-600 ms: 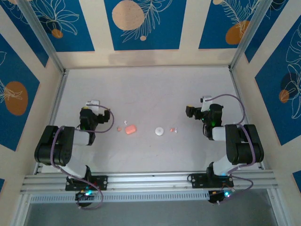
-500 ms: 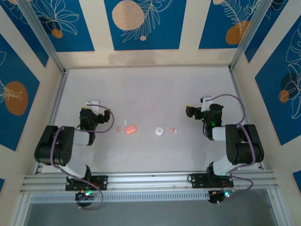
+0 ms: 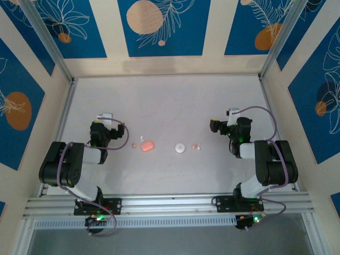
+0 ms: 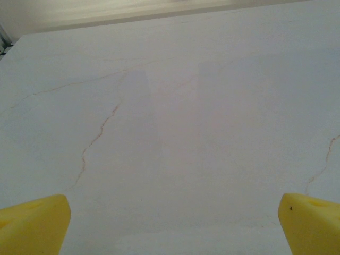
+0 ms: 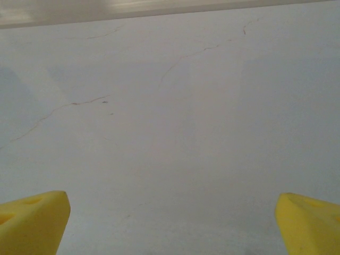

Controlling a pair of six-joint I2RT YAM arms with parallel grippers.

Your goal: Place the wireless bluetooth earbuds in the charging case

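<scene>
- Salmon-pink charging case [image 3: 147, 145] lies on the white table [image 3: 170, 101], left of centre and between the two arms. Whether its lid is raised or closed cannot be told at this size.
- White round puck [image 3: 180, 148] sits to the right of the case, apart from it and in roughly the same row.
- Earbuds [image 3: 196, 146] appear as two tiny specks just right of the puck, one pale pink and one whitish. They lie close together on the table surface, outside the case.
- Two further specks, one whitish and one pinkish-orange, lie just left of the case. They are too small to identify.
- Left arm [image 3: 69, 164] is folded back at the left side of the table, its wrist well apart from the case.
- Left gripper [image 4: 172, 226]: released. The left wrist view shows its yellow fingertips [image 4: 33, 223] spread to opposite lower corners, with bare, faintly cracked table surface between them.
- Right arm [image 3: 268, 162] is folded at the right side, its wrist well apart from the earbuds.
- Right gripper [image 5: 172, 223]: released. Its yellow fingertips [image 5: 32, 220] are likewise wide apart over bare table, grasping nothing.
</scene>
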